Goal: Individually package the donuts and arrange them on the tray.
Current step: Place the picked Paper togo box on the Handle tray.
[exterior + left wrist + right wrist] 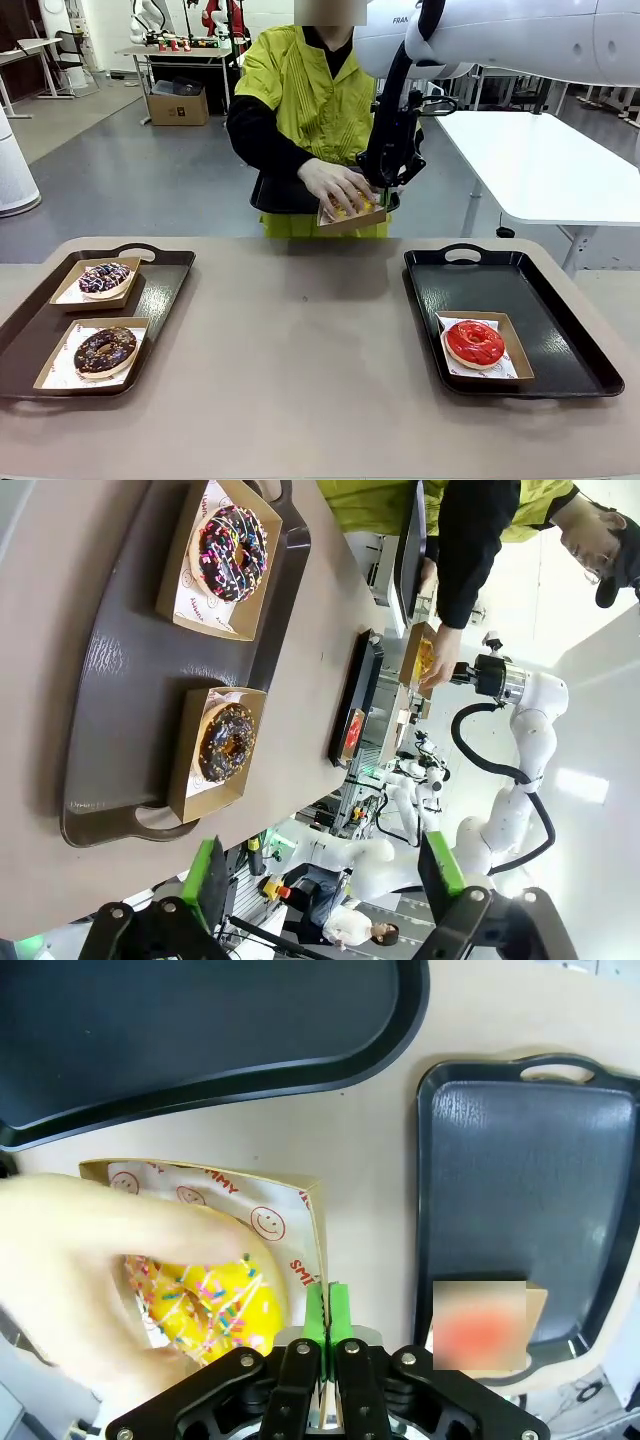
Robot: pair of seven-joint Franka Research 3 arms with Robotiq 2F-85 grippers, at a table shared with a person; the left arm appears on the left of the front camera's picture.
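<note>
Yellow donut sits in a cardboard box just left of the right gripper, whose green pads are pinched together on the box's side wall. Liner print reads partly "MMY". A person's hand blurs over the donut. Beyond, the left gripper hangs with jaws apart.

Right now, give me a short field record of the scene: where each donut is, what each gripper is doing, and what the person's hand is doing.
left tray: sprinkled donut and chocolate donut, each in a box
right tray: boxed red donut
yellow donut: in a cardboard box, held up over the table's far edge
right gripper: shut on the box wall
left gripper: open, holding nothing
person's hand: on the yellow donut
</note>
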